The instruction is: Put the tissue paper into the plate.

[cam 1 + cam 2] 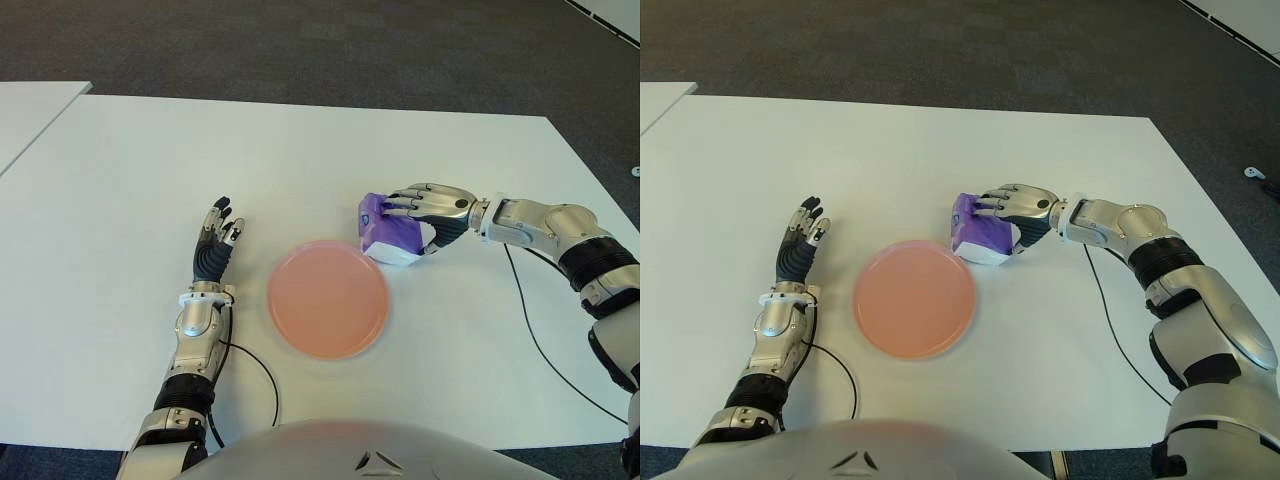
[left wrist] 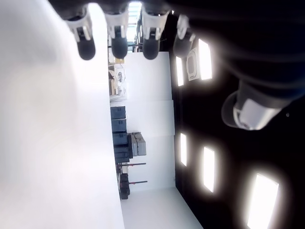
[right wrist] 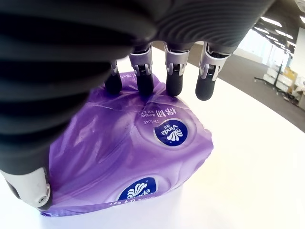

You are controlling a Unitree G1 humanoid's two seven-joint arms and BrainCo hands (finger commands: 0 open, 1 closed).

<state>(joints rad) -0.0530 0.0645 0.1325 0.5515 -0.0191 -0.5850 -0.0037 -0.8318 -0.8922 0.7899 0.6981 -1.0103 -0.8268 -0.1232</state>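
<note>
The pink plate sits at lower centre of the white tabletop with nothing in it. Just beside its upper right rim lies the purple tissue pack, with the right hand clamped over it. The left hand, fingers spread and holding nothing, shows left of the plate.

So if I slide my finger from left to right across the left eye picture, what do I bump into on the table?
Left hand → pink plate → purple tissue pack, gripped by the right hand.
</note>
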